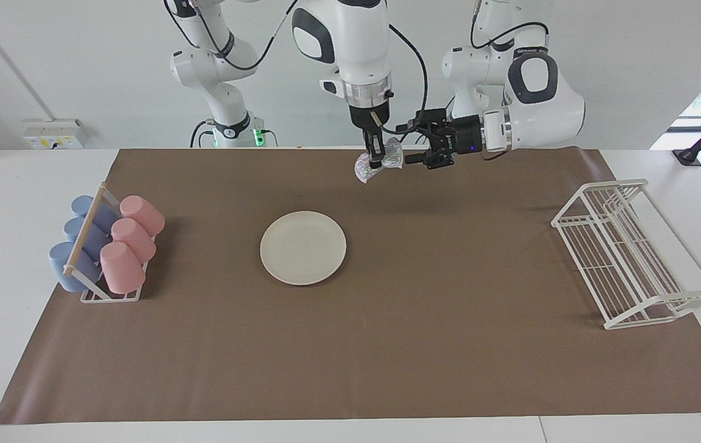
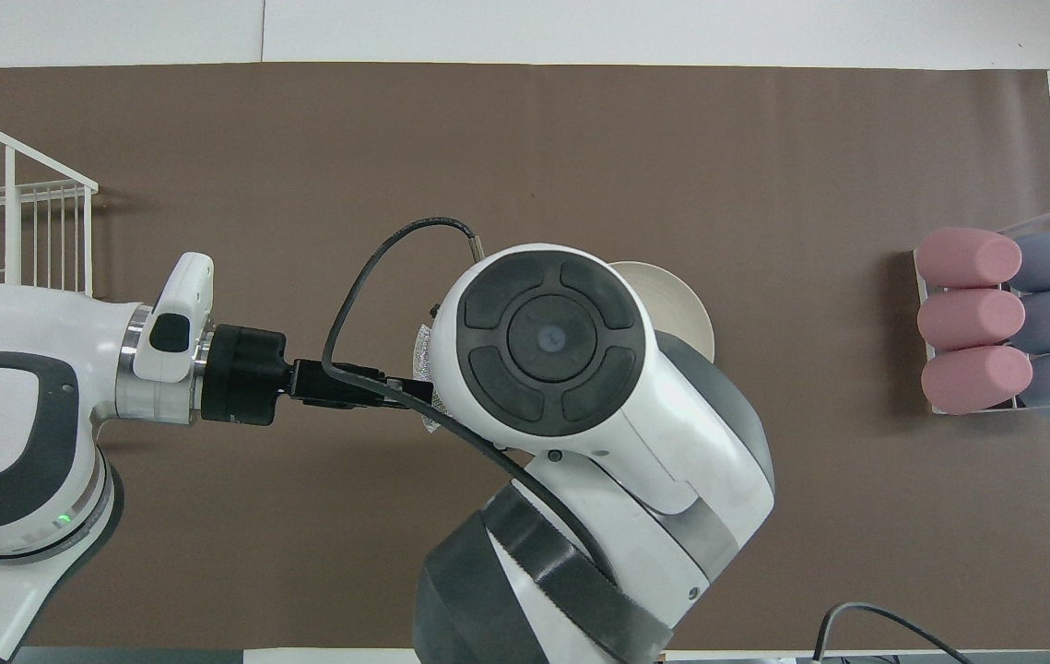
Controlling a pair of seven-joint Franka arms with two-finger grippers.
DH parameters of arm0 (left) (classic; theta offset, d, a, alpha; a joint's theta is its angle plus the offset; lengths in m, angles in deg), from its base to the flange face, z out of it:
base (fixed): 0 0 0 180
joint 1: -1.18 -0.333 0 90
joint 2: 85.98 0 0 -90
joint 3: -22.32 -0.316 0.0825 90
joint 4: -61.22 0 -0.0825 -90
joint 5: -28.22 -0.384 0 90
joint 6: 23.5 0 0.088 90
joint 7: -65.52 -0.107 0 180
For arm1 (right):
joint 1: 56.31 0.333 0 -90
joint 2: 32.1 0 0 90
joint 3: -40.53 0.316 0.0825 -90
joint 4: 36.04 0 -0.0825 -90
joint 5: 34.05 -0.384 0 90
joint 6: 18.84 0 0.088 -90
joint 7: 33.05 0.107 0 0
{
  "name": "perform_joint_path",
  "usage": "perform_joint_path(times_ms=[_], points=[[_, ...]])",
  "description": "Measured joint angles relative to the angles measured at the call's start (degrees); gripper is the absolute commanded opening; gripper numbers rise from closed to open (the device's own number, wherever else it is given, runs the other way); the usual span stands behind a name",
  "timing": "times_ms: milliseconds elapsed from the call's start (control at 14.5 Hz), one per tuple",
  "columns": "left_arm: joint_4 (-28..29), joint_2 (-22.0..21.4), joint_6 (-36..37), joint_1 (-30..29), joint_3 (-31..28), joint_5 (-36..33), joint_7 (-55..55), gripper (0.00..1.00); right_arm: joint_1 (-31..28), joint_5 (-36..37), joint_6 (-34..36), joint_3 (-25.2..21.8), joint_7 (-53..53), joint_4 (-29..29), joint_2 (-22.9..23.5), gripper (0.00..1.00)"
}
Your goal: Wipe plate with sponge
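The cream-white plate lies flat on the brown mat in the middle of the table. In the overhead view only its edge shows past the right arm. My right gripper points straight down over the mat, nearer to the robots than the plate. It is shut on the silvery speckled sponge, which hangs crumpled in the air. A corner of the sponge shows in the overhead view. My left gripper lies level beside the sponge, open, with its tips at the sponge's edge; it also shows in the overhead view.
A rack with several pink and blue cups stands toward the right arm's end of the table and shows in the overhead view. A white wire rack stands toward the left arm's end, also in the overhead view.
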Motion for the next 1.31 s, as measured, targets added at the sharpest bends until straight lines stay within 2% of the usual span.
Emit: perform_joint_path(times_ms=[69,138,207,277,968,1037,1107,1176,1314], points=[[0.04,0.00,-0.61,0.58,-0.02,0.03,0.00,0.83,-0.01,0.00,0.00,0.00,0.00,0.00,0.00,0.00],[0.05,0.00,-1.00,0.99,-0.03,0.04,0.00,0.60,-0.02,0.00,0.00,0.00,0.00,0.00,0.00,0.00],[0.06,0.00,-1.38,1.35,-0.05,0.04,0.00,0.27,-0.03,0.00,0.00,0.00,0.00,0.00,0.00,0.00],[0.07,0.00,-1.56,1.66,-0.05,0.05,0.00,0.00,-0.04,0.00,0.00,0.00,0.00,0.00,0.00,0.00],[0.12,0.00,-1.62,1.82,-0.24,0.23,2.86,0.00,-0.16,-0.10,0.00,-0.02,0.00,0.02,0.04,0.00],[0.12,0.00,-1.63,1.82,-0.25,0.24,2.95,0.00,-0.16,-0.10,-0.01,-0.02,0.00,0.01,0.04,0.24],[0.12,0.00,-1.63,1.82,-0.26,0.25,3.02,0.00,-0.16,-0.10,-0.03,-0.02,0.00,0.01,0.04,0.82],[0.12,0.00,-1.62,1.82,-0.28,0.25,3.06,0.00,-0.19,-0.07,-0.06,-0.04,-0.23,0.01,0.04,1.00],[0.12,0.00,-1.62,1.82,-0.33,0.25,3.13,0.00,-0.34,-0.07,-0.16,-0.10,-1.03,0.01,0.04,1.00]])
